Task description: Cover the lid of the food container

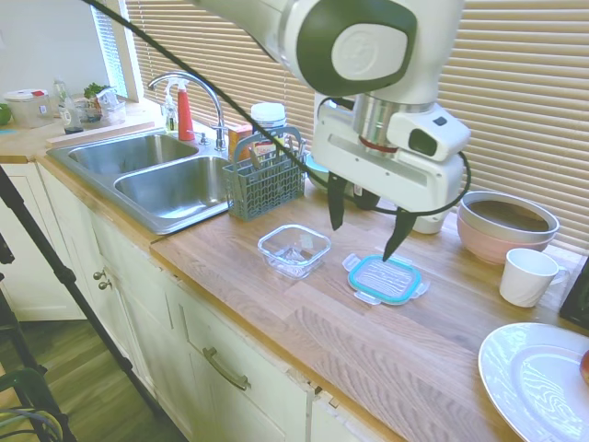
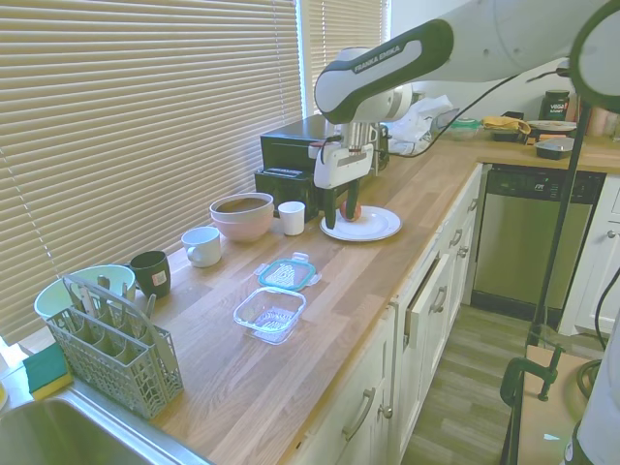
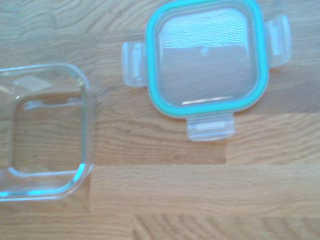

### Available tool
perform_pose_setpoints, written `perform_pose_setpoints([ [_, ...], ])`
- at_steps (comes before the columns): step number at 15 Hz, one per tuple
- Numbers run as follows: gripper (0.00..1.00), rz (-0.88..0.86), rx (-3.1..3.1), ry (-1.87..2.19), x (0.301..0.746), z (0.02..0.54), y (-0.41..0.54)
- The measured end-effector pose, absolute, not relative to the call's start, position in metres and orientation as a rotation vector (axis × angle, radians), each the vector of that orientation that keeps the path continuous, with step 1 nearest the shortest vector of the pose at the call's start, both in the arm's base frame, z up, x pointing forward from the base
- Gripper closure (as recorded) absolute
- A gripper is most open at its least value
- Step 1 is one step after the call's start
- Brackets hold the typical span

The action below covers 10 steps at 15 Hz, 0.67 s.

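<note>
The lid (image 1: 385, 279), clear with a teal rim and snap tabs, lies flat on the wooden counter. Just left of it stands the empty clear food container (image 1: 294, 250), apart from the lid. My gripper (image 1: 366, 221) hangs open high above the lid, nothing between its dark fingers. From the other side, the lid (image 2: 288, 274) lies beyond the food container (image 2: 269, 314), with the gripper (image 2: 341, 205) high above the counter. The wrist view shows lid (image 3: 206, 57) and food container (image 3: 42, 132) side by side.
A grey utensil basket (image 1: 262, 180) and a double sink (image 1: 175, 184) stand to the left. A pink bowl (image 1: 506, 226), white cup (image 1: 527, 276) and white plate (image 1: 538, 382) are to the right. Mugs (image 2: 201, 246) and a mint bowl (image 2: 82, 286) line the window side.
</note>
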State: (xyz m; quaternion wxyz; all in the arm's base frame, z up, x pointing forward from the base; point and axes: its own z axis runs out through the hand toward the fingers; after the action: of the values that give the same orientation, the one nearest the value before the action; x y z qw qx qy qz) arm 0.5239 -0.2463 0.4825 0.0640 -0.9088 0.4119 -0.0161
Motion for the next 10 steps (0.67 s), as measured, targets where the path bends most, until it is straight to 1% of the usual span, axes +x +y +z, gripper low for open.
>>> perform_pose_setpoints([
  [4, 0.00, -0.048, -2.771, 1.216, 0.572, 0.468, -0.273],
  [10, 0.00, 0.012, -2.757, 1.232, 0.618, 0.444, -0.323],
])
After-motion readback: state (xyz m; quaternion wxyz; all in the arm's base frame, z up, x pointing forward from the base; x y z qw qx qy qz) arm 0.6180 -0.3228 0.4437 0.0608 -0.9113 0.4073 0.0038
